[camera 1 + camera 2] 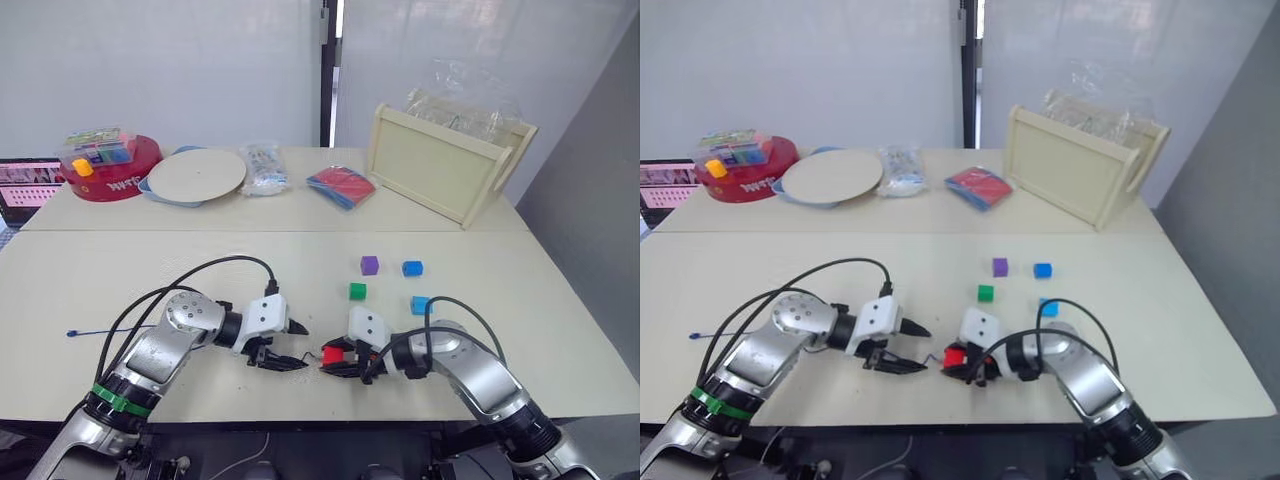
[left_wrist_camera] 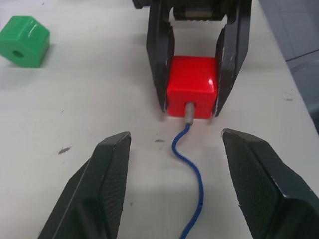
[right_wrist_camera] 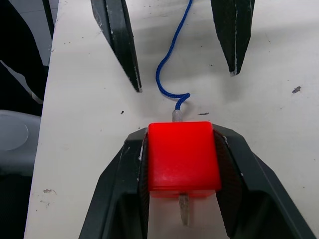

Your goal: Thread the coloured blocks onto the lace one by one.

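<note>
Already lace (image 2: 192, 174) tip through gripped red block (image 2: 192, 86).

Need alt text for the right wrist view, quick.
The right gripper is clamped on a red block, with the blue lace's pale tip passed through the block and poking out the near side. Opposite, the left gripper sits with its jaws open on either side of the lace on the pale table.

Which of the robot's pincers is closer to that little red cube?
The right. The right pincer is shut on the red cube, holding it by two sides. The left pincer is open just in front of it, either side of the blue lace, not touching the cube.
</note>
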